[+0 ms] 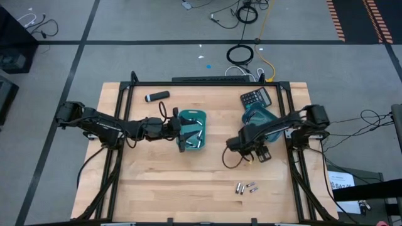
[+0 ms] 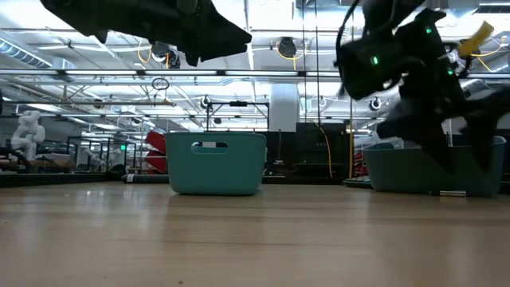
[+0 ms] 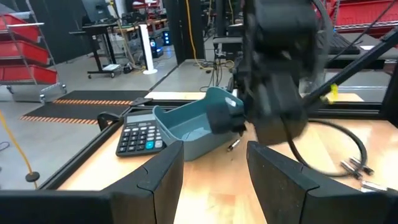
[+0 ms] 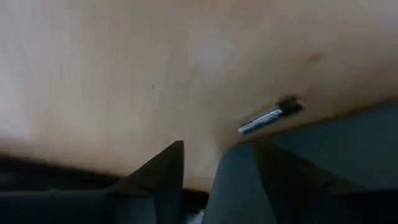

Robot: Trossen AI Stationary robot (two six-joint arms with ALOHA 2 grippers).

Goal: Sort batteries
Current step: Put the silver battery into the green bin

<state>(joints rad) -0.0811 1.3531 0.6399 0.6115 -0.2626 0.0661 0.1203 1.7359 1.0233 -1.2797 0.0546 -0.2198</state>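
Two teal bins stand on the wooden table: the left bin [image 1: 200,119], with several batteries [image 1: 195,142] in it, and the right bin [image 1: 257,117], partly under my right arm. My left gripper [image 3: 214,177] hovers open over the left bin's near-left part [image 1: 183,134], with nothing between its fingers. My right gripper [image 1: 233,145] is open and points steeply down at bare table in front of the right bin. In the right wrist view one silvery, dark-tipped battery [image 4: 270,116] lies on the wood beside the bin's wall, ahead of the fingers [image 4: 168,171]. Four loose batteries [image 1: 245,187] lie near the front edge.
A dark calculator [image 1: 255,97] lies at the back right, behind the right bin. A black cylinder with a white tip [image 1: 157,96] lies at the back left. A black cable [image 1: 226,160] loops from my right arm. Bare wood stretches across the table's near half.
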